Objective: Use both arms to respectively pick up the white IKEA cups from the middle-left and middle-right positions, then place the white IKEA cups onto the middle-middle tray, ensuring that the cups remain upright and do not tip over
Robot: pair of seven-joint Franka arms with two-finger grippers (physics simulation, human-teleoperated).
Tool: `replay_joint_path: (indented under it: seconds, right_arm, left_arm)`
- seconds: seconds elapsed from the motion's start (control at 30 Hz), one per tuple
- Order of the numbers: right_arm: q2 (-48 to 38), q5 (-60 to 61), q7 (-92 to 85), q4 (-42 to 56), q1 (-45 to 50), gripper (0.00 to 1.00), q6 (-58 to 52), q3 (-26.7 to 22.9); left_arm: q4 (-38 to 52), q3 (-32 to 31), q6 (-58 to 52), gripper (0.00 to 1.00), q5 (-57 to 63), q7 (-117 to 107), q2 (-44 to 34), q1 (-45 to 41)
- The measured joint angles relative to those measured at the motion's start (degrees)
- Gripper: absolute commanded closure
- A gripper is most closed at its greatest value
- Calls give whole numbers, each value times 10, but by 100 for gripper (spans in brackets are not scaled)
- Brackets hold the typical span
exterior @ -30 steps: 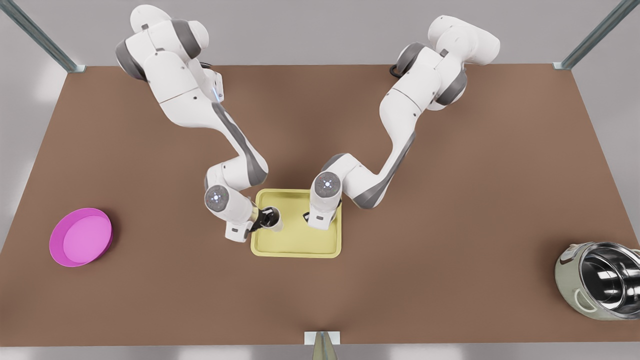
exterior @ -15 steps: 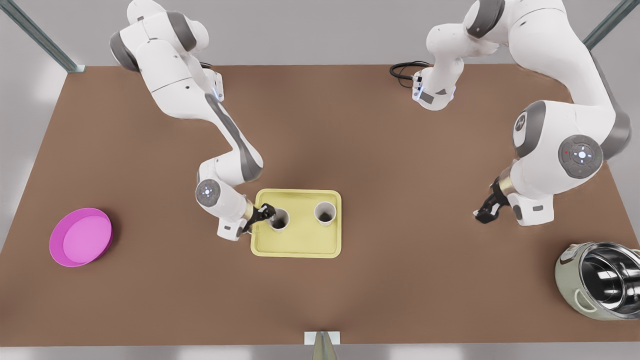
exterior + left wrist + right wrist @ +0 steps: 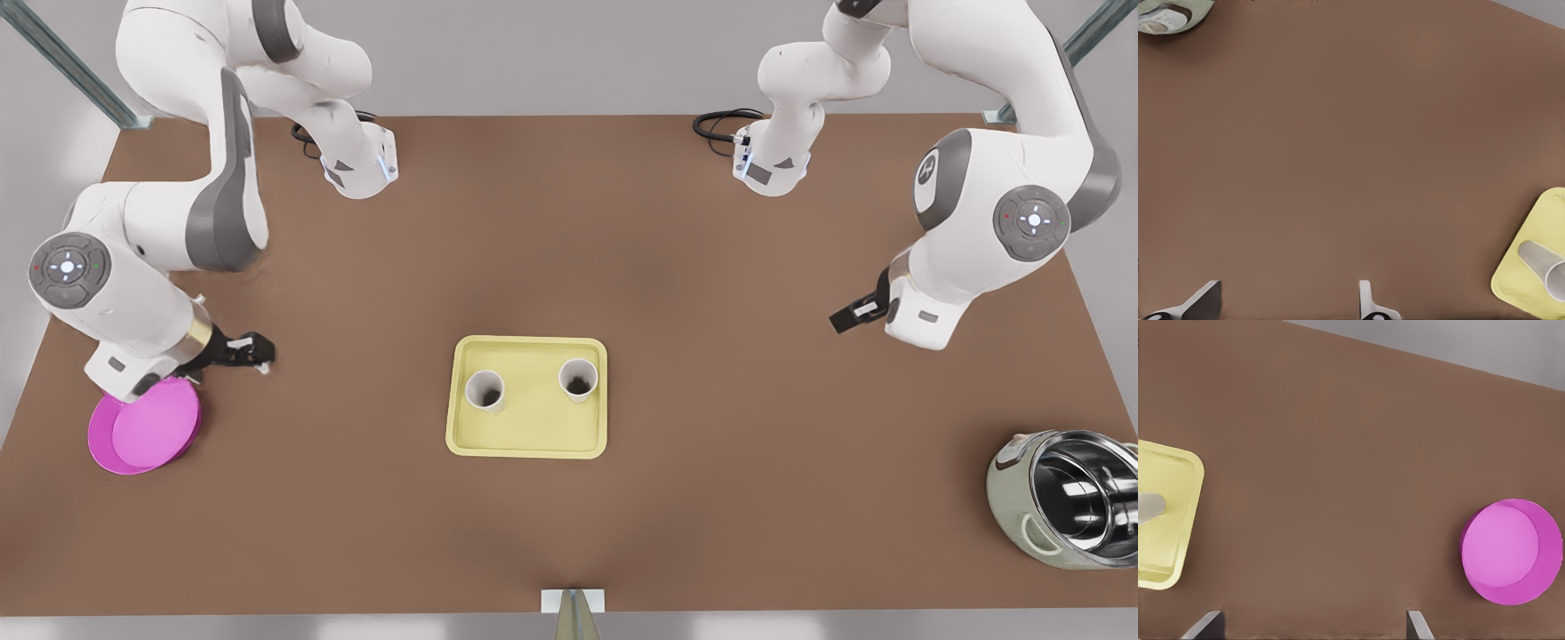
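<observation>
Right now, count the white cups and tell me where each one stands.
2. Both small white tapered cups stand upright on the flat pale yellow tray: one toward the front view's left, the other toward its right.

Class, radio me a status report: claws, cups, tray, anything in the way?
Right claw open, beside pink plate. Left claw open, over table, front view's right. First cup and second cup upright on tray, apart. Nothing obstructing.

Front view: the pink plate [image 3: 142, 431] is partly covered by the wrist of the right arm [image 3: 133, 311]; the steel pot [image 3: 1067, 498] is cut by the picture's edge, as are both arms' upper links. Left wrist view: the tray [image 3: 1528, 267] and one white cup [image 3: 1545, 267] run off the edge. Right wrist view: the other white cup [image 3: 1148, 508] shows as a sliver at the edge.
</observation>
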Motion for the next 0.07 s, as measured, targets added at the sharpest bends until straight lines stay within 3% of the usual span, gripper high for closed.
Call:
replay_joint_path:
  seconds: [0.07]
  right_arm:
    - [-36, -6, 7, -24, -5, 0, -30, 1]
  left_arm:
    - [0, 0, -1, 0, -1, 24, 0, 1]
